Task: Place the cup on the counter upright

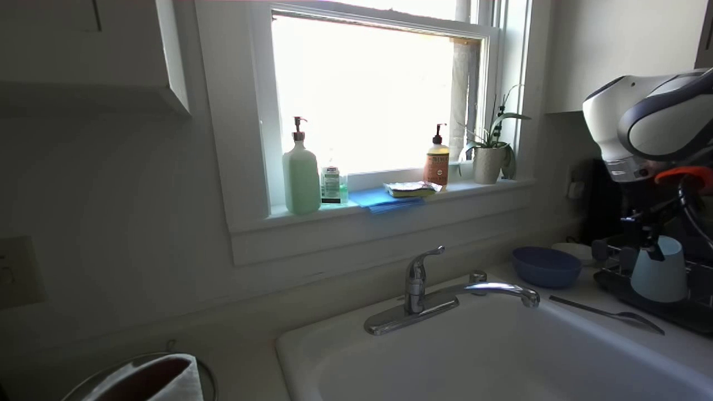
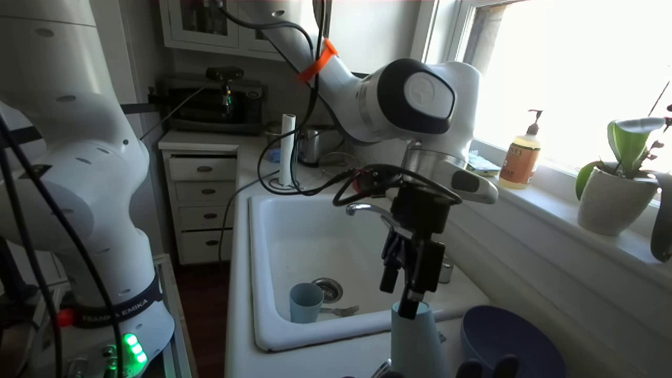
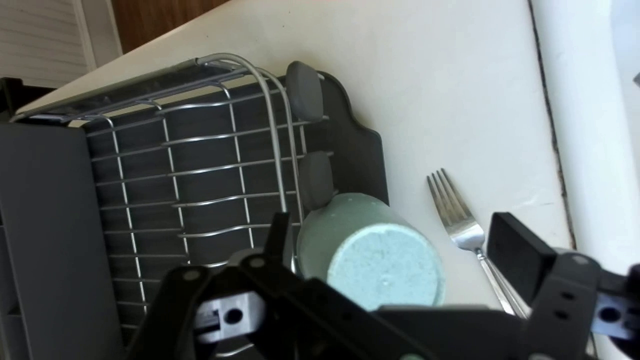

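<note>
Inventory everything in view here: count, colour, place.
Counter: 1, pale, around sink
Sink: 1, white, in counter
Faucet: 1, chrome, sink rim
Dish rack: 1, dark and silver, counter
Upturned cup: 1, pale blue, rack's edge
Second cup: 1, pale blue, in sink
Forks: 2, silver, counter and sink
Bowl: 1, blue, counter
Pump bottles: 2, green and orange, windowsill
Small bottle: 1, greenish, windowsill
Cloth: 1, blue, windowsill
Packet: 1, yellowish, windowsill
Potted plant: 1, green, windowsill
Paper roll: 1, white, beside sink
Appliance: 1, dark, far corner
Window: 1, white frame, above sink
Robot arm: 1, white, over counter
Gripper: 1, black, open at upturned cup
</note>
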You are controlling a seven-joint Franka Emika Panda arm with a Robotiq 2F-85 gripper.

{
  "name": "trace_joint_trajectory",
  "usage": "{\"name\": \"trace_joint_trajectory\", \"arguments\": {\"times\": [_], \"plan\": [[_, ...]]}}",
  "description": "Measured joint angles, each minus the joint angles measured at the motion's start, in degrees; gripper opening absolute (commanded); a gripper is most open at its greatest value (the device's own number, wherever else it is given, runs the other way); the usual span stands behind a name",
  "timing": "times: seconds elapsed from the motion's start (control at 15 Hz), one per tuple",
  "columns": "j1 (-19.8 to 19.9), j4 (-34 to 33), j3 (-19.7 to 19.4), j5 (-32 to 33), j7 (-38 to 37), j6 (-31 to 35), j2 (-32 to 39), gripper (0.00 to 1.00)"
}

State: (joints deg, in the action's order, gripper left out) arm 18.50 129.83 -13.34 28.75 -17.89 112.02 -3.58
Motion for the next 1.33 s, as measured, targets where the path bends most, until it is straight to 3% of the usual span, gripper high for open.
{"name": "trace_joint_trajectory", "arguments": {"times": [0.33, 0.8, 0.87, 1.0, 1.13, 1.27, 1.33], "plan": [[0.0, -0.3, -1.0, -3.5, 2.3, 2.0, 0.3, 1.00], [0.0, -1.3, -1.4, -3.5, 3.0, 4.9, 2.1, 1.00], [0.0, -1.5, -1.4, -3.4, 3.1, 4.9, 2.6, 0.94], [0.0, -2.1, -1.4, -3.3, 3.1, 4.9, 3.4, 0.66], [0.0, -2.8, -1.5, -2.8, 3.1, 4.8, 4.2, 0.51], [0.0, -3.6, -1.8, -2.1, 3.1, 4.6, 4.7, 0.40], [0.0, -4.0, -1.9, -2.0, 3.1, 4.4, 4.9, 0.40]]}}
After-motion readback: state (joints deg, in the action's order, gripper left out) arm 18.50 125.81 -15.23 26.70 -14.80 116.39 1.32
